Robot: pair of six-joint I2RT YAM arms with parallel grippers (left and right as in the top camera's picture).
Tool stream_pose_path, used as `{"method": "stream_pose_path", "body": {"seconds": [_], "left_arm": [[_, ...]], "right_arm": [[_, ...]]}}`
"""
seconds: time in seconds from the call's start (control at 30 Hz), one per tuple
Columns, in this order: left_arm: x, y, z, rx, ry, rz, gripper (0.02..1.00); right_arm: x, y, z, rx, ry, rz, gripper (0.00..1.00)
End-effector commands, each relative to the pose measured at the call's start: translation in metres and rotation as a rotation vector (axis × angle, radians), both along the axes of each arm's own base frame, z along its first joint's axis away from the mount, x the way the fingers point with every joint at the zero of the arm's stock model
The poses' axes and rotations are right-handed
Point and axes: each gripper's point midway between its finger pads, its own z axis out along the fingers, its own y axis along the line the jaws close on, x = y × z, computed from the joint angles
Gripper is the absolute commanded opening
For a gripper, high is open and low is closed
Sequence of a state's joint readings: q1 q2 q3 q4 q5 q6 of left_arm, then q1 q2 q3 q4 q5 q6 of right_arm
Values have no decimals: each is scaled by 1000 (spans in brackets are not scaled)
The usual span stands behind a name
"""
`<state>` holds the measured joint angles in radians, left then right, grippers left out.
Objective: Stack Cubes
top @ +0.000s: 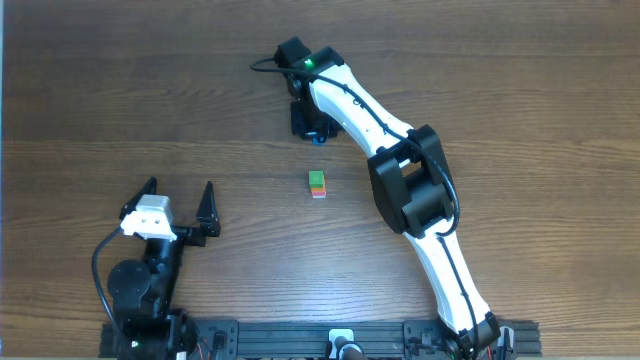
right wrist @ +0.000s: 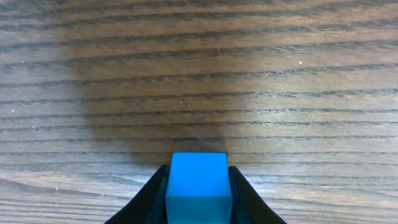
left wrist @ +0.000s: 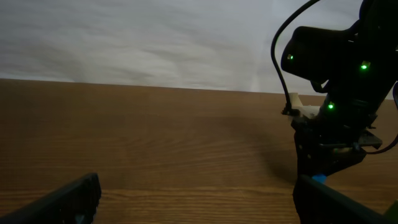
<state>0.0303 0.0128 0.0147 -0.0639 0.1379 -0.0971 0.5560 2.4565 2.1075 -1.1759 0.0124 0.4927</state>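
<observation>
Four cubes are on view: a blue cube (right wrist: pixel 198 186), and near the middle of the table (top: pixel 120 90) a small stack (top: pixel 317 184) of three, green over orange over red. There are two grippers. The right gripper (right wrist: pixel 198 175) is on the far side of the stack, its fingers clamped on the blue cube's two sides; whether the cube touches the wood cannot be told. The left gripper (top: pixel 180 188) sits near and to the left, well apart from the stack, fingers spread wide and holding nothing.

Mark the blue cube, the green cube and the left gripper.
blue cube (right wrist: pixel 198 175), right wrist view, middle of its lighter face.
green cube (top: pixel 317 179), top view, its top face.
left gripper (top: pixel 179 187), top view, midway between its fingertips.
</observation>
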Motion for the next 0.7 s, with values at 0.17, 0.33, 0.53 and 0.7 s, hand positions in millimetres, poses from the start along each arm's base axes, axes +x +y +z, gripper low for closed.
{"method": "stream_pose_path", "body": {"seconds": [0.17,0.33,0.53,0.7], "left_arm": [[0,1,-2,11,0,6,1000],[0,1,-2,11,0,6,1000],[0,2,-2,11,0,6,1000],[0,2,-2,11,0,6,1000]], "right_arm": [[4,0,4,11,-10,-2,226],[6,1,12,20,-25,-2,226],[9,1,33,30,-58,2,207],[9,-2,63,43,-102,0,194]]}}
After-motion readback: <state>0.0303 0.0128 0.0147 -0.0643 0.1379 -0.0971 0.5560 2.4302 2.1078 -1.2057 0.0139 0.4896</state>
